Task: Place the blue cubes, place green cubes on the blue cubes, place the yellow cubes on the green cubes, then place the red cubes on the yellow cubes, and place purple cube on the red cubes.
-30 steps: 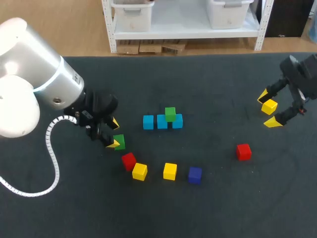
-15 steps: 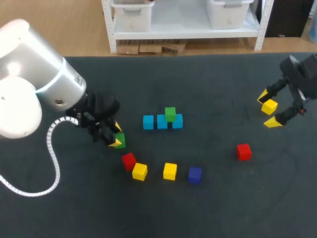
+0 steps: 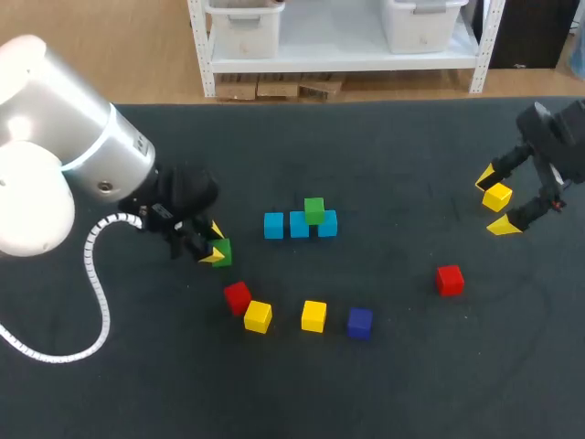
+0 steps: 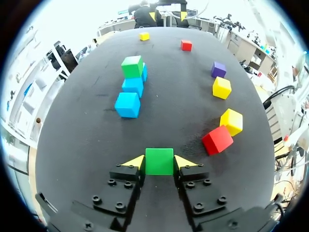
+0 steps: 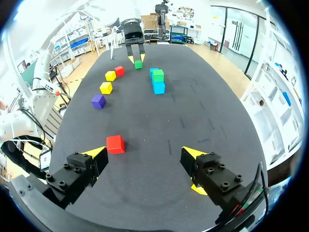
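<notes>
The left arm (image 3: 87, 151) is a thick, rounded silver-white casing with a pale blue ring at one joint and a black wrist. A white coiled cable (image 3: 97, 274) loops beside it. The left claw (image 4: 159, 162) and right claw (image 5: 145, 153) are black blocks dotted with round screws (image 4: 112, 182), each finger tipped with a yellow triangle.

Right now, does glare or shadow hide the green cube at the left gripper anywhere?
Left wrist view: green cube in the left gripper is evenly lit, no glare, though the table edge bows. Head view: the gripper's dark body blends into the table and hides part of the cube.
</notes>
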`<state>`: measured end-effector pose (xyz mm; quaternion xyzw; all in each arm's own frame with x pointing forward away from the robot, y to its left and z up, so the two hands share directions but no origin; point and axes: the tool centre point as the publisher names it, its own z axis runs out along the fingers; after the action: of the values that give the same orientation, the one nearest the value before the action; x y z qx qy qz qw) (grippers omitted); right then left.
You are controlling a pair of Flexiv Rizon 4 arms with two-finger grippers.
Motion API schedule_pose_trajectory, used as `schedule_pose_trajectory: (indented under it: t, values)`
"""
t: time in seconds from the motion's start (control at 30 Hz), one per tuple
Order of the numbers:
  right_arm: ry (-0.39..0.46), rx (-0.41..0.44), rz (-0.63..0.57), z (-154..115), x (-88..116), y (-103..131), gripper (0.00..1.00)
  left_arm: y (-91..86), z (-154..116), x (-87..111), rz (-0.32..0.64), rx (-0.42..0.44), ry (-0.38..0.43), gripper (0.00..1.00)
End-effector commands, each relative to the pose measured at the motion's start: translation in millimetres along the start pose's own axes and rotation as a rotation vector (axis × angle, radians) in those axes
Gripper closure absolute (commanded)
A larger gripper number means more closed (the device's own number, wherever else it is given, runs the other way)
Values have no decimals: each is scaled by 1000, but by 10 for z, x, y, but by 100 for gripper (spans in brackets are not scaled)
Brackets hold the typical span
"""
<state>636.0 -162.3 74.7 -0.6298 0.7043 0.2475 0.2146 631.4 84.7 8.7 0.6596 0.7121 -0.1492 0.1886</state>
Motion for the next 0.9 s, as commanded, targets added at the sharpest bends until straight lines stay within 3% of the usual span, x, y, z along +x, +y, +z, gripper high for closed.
schedule_pose_trajectory:
  t: [0.03, 0.37, 0.9]
  values:
    - [-2, 1, -1, -1, 4, 5, 0, -1, -191, -76, 8, -11, -12, 100]
    - [-2, 1, -1, -1, 4, 5, 0, 150, -465, -417, 70, -8, -20, 100]
    - [-2, 1, -1, -1, 4, 5, 0, 361, -297, -791, 128, 25, -31, 100]
